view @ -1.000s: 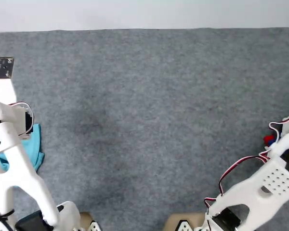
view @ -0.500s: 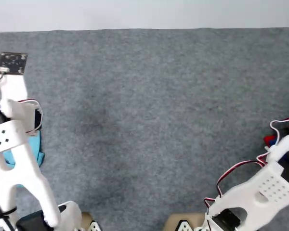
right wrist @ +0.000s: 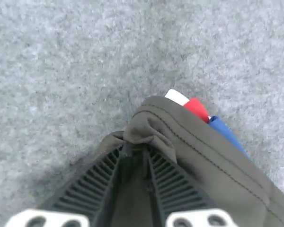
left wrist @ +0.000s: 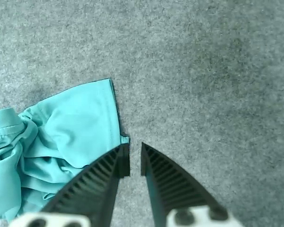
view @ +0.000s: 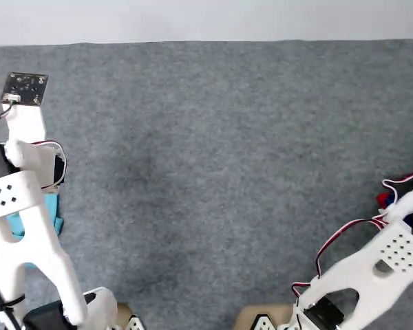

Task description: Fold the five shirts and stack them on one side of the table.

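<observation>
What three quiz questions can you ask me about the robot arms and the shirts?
1. True or false: the right gripper is pinching the dark shirt.
2. Pick one: what colour is the shirt lying beside the left gripper? A red, B teal, C yellow.
3. Name the three colours of the cloth layers peeking out past the dark shirt's edge.
Key: 1 true; 2 B; 3 white, red, blue.
</observation>
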Available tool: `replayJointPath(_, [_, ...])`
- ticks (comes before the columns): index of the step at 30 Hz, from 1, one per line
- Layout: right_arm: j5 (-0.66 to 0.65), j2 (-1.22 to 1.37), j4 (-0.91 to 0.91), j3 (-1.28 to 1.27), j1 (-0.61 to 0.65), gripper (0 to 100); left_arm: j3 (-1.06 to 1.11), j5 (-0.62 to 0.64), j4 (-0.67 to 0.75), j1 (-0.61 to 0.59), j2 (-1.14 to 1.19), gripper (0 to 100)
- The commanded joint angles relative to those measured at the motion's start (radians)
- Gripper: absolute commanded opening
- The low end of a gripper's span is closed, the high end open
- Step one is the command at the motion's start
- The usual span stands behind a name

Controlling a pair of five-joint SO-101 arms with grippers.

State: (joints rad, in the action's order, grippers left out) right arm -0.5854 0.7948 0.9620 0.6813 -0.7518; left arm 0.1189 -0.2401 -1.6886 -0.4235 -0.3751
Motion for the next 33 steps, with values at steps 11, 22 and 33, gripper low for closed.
replayJointPath(11, [-0.003,-0.332,0.450,0.020,0.051,4.6,-0.002,-0.009,0.008,0.003,-0.029,5])
replayJointPath(22, [-0.005,-0.182,0.668,0.014,0.030,4.6,-0.002,-0.009,0.002,0.003,-0.031,5])
replayJointPath(33, [-0.005,-0.104,0.722,0.021,0.054,4.6,-0.005,-0.009,-0.014,0.003,-0.031,5])
